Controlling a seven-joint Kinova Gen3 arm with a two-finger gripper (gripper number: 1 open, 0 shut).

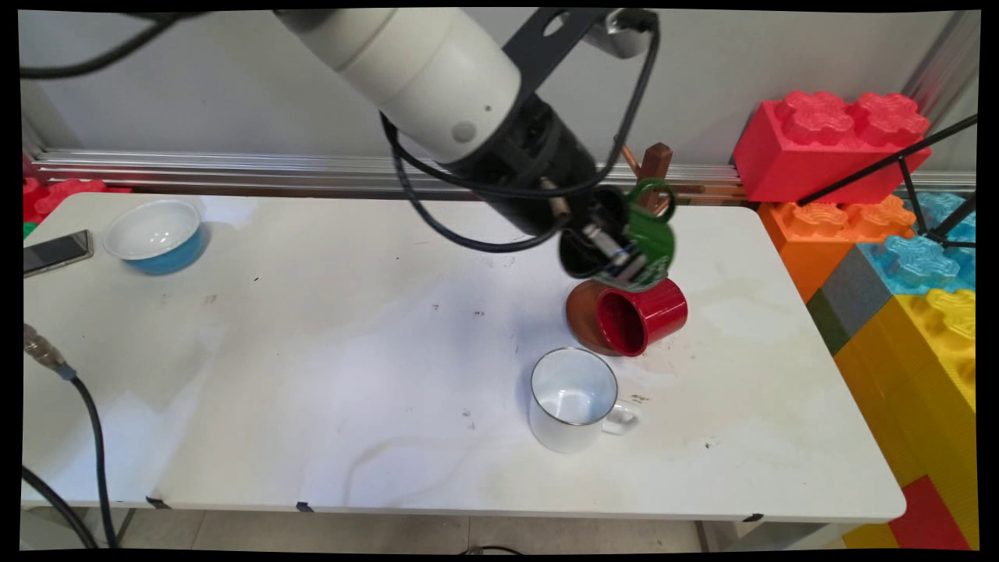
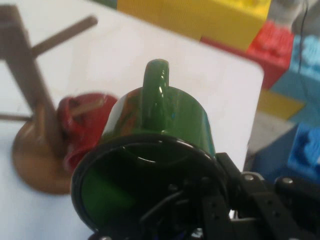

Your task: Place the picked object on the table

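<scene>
Above the table's far right part, beside the wooden mug stand (image 1: pixel 654 168): the gripper (image 1: pixel 624 261) is carrying a green mug (image 1: pixel 652 234), one finger reaching inside the mouth and the other outside, clamping the rim wall. The mug is lying on its side in the air, clear of the table; in the hand view its long axis is running straight away from the fingers, mouth toward the hand, handle (image 2: pixel 158 85) turned up.

Directly below it: a red mug (image 1: pixel 644 316) is hanging tilted on a low peg of the stand, mouth facing down-left, just over the round brown base (image 1: pixel 581 316). The stand's upright post and upper pegs are rising just behind the green mug.

Nearer the camera: a white mug (image 1: pixel 574 398) is standing upright, handle to the right.

Far left: a blue bowl (image 1: pixel 156 234) with white inside, and a phone (image 1: pixel 56 251) at the edge.

Surface: white table (image 1: pixel 312 351), scuffed and stained. Room: pale wall, metal rail, large toy bricks (image 1: pixel 882 234) stacking up at right.
</scene>
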